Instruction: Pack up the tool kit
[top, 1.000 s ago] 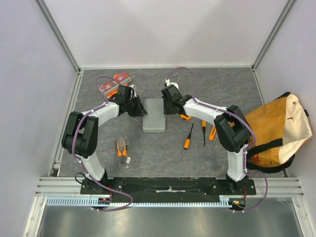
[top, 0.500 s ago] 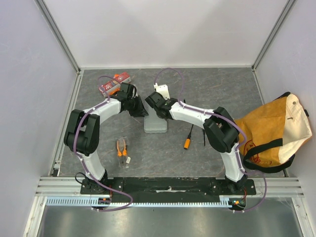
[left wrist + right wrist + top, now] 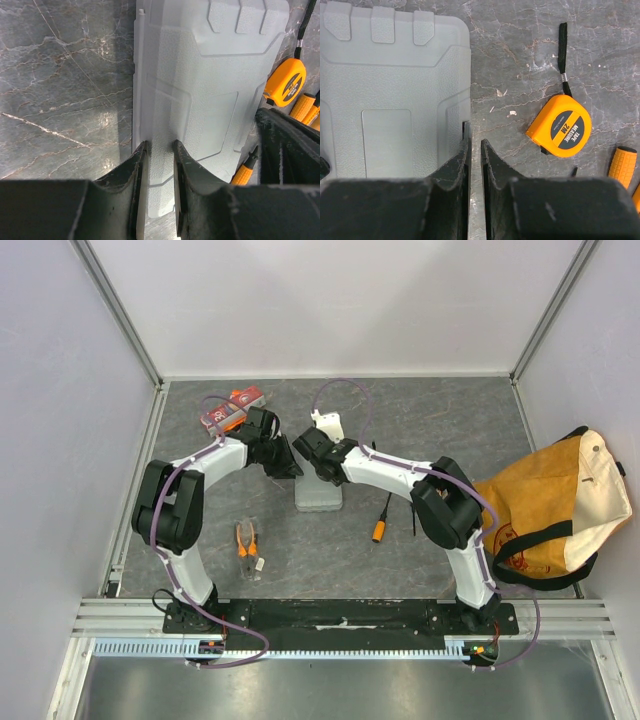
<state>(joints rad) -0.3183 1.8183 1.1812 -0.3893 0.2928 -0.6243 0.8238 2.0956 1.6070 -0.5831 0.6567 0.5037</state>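
Grey case (image 3: 318,497) lies shut mid-table, between the two wrists. Left gripper (image 3: 159,150) pinches the case's left rim. Right gripper (image 3: 475,142) is nearly pressed together at the case's right rim; can't tell if it truly grips. Likely step: opening the lid. Both should bite the same lip, lift evenly and keep the base from sliding.

Counts:
- one case
- one tape measure (image 3: 564,125) just right of the case
- two screwdrivers beyond it: orange-handled screwdriver (image 3: 381,525), second orange-handled screwdriver with a thin black shaft (image 3: 413,520)
- one pliers (image 3: 246,540) near-left of the case
- two red packets (image 3: 228,410) far-left of the case
- one bag (image 3: 555,500) well right of the case
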